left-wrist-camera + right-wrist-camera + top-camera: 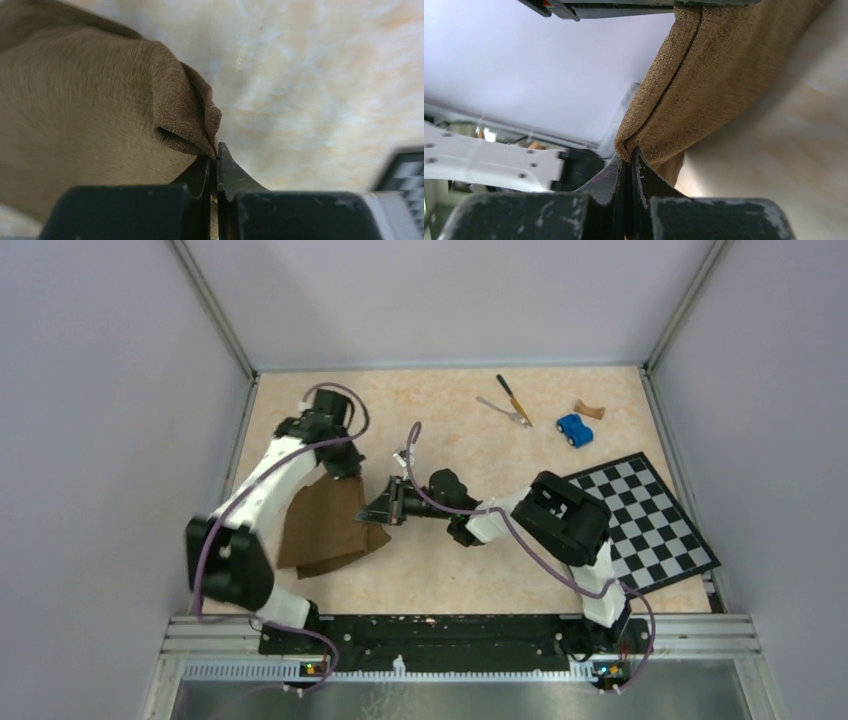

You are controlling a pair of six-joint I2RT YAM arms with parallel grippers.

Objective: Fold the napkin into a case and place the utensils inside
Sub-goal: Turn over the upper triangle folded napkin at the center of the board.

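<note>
Soft, light and limp, the napkin hangs doubled above the table left of centre, held by both grippers. It looks best held at its corners. The right gripper and the left gripper each pinch a bunched corner, elbows bent inward. The knife and fork lie far back.

A: Where could a gripper pass?
B: Over the beige marbled tabletop, lower middle and upper middle.
A: Obstacles?
B: The dark brown cloth napkin centre left; the black-and-white checkered board right, a small blue toy car above it.
</note>
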